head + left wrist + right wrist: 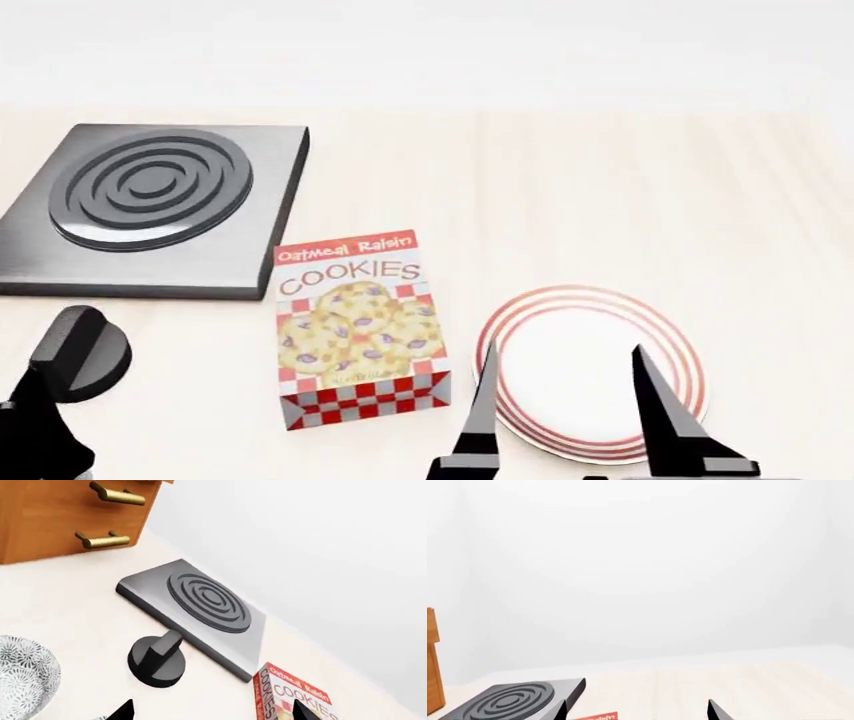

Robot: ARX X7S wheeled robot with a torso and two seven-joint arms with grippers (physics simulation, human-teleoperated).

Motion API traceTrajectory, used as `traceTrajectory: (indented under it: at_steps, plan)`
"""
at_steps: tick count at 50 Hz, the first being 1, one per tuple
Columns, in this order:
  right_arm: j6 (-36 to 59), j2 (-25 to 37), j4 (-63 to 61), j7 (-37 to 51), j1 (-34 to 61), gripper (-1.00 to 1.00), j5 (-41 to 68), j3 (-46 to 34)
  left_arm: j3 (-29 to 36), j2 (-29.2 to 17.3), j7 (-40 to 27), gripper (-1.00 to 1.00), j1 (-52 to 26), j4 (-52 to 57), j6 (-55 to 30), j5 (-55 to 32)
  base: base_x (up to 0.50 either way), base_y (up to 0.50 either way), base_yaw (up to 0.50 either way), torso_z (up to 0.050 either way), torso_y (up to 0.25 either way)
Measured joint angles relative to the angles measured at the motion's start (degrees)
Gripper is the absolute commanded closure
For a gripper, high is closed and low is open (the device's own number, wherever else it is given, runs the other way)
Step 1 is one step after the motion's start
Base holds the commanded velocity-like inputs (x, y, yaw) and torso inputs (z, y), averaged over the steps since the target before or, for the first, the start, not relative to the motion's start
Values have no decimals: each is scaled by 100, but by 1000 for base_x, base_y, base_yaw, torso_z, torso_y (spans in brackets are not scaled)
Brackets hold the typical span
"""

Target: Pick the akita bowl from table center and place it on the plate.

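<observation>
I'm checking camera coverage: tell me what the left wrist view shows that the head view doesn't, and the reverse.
Only the left wrist view shows a speckled bowl at its edge and a wooden cabinet with brass handles. Only the head view shows the plate, bare, and the open right gripper in front of it. Both show the hob, the black knob and the cookie box, all on the pale table.
</observation>
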Motion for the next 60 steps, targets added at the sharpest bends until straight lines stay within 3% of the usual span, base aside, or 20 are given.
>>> traceTrajectory:
  at_steps: [13,32,45,60]
  plan:
    - [-4,61,33,37,22,-100,93,-17,84,63,-758,-100,191,134,289,-611,0,0,0,0,0]
    - [-5,136,14,123,42,-100,172,-46,295,-136,-1550,-100,503,79,732,-196,0,0,0,0,0]
    - [-7,173,18,190,53,-100,224,-48,405,-257,-2327,-100,443,-134,472,67,0,0,0,0,0]
    - [14,217,19,264,80,-100,287,-54,315,-207,-2951,-100,325,-451,201,-295,0,0,0,0,0]
